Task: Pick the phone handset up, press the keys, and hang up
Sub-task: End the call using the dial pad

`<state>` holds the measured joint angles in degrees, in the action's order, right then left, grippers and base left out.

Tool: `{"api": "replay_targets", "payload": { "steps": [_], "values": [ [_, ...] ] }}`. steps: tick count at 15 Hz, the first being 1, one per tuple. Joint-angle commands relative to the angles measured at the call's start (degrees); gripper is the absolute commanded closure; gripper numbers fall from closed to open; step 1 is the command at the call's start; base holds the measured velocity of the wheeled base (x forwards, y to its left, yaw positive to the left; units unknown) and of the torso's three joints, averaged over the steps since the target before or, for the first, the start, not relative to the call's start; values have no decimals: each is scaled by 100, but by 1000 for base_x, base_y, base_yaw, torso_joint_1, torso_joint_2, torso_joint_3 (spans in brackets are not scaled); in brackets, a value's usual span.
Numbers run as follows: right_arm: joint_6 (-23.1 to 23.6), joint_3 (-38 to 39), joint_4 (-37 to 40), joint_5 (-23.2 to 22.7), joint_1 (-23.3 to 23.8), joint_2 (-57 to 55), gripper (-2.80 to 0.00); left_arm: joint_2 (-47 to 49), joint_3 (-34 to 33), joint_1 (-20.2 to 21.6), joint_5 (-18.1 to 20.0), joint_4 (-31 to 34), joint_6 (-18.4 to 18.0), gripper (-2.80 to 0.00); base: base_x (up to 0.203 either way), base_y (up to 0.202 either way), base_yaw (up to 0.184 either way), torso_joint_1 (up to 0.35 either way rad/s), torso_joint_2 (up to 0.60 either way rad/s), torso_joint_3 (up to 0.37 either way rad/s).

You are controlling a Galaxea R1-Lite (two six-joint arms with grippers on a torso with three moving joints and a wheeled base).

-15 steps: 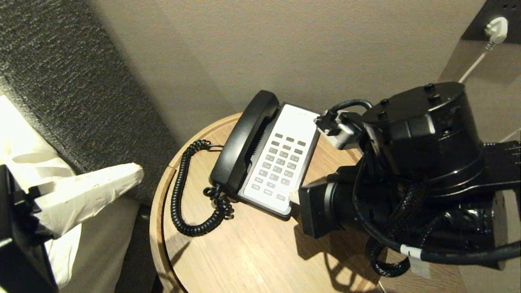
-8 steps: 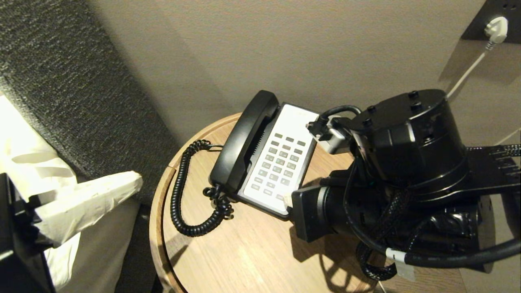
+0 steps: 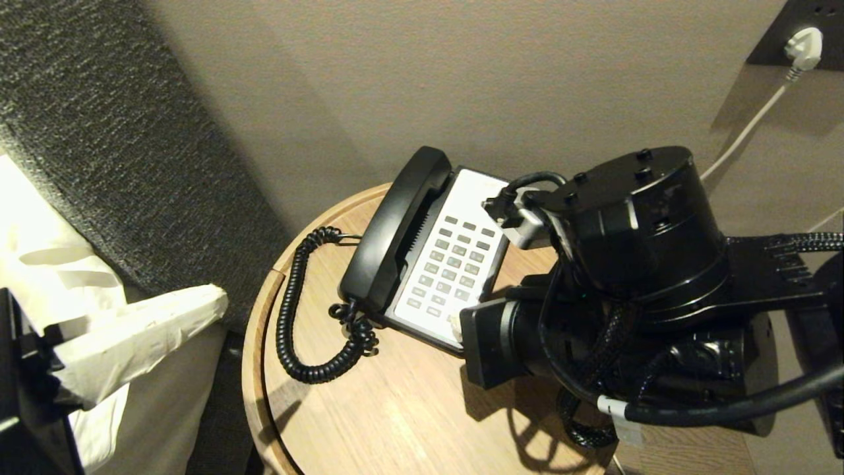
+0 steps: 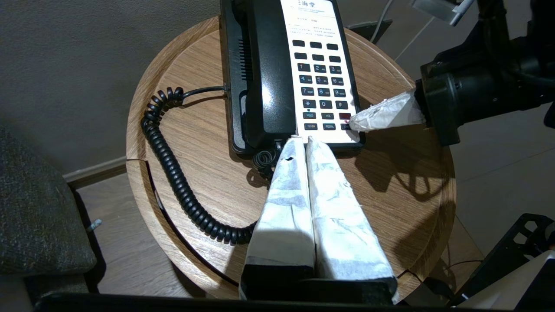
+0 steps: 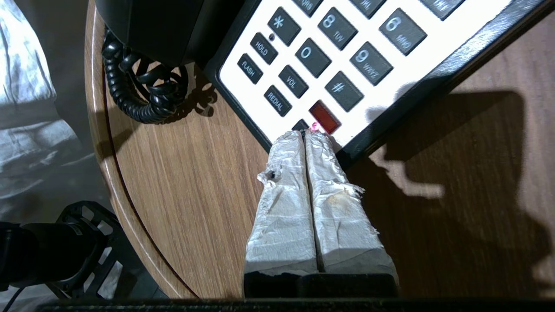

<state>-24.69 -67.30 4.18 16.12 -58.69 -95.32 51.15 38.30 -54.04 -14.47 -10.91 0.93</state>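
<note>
The black phone handset (image 3: 395,231) lies in its cradle along the left side of the black-and-white phone base (image 3: 471,194), its coiled cord (image 3: 290,310) looping over the table. In the right wrist view, my right gripper (image 5: 305,134) is shut and empty. Its taped tips sit at the near corner of the keys (image 5: 305,54), over a dark key beside the red key (image 5: 324,117). The same tips show in the head view (image 3: 455,323). My left gripper (image 3: 221,290) is shut and empty, held off the table's left side, apart from the phone.
The phone stands on a small round wooden table (image 3: 254,343) against a beige wall. A dark upholstered panel (image 3: 99,132) and white bedding (image 3: 39,264) are on the left. A white plug (image 3: 804,46) with its cable is on the wall at upper right.
My right arm has moved left, bringing its shut tips from the base's near edge onto the keypad's near corner. The handset has stayed put; my left gripper has moved down slightly.
</note>
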Motion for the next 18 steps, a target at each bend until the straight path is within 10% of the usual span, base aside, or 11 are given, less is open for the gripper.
{"api": "replay_targets", "payload": {
  "steps": [1, 18],
  "values": [
    [-10, 0, 4, 14, -3, -57, 0, -18, 2, -1, -12, -4, 4, 0, 0, 0, 0, 0, 0, 0],
    [16, -11, -172, 58, 6, -22, 0, -105, -174, -1, -12, 1, 4, 0, 0, 0, 0, 0, 0, 0]
  ]
}}
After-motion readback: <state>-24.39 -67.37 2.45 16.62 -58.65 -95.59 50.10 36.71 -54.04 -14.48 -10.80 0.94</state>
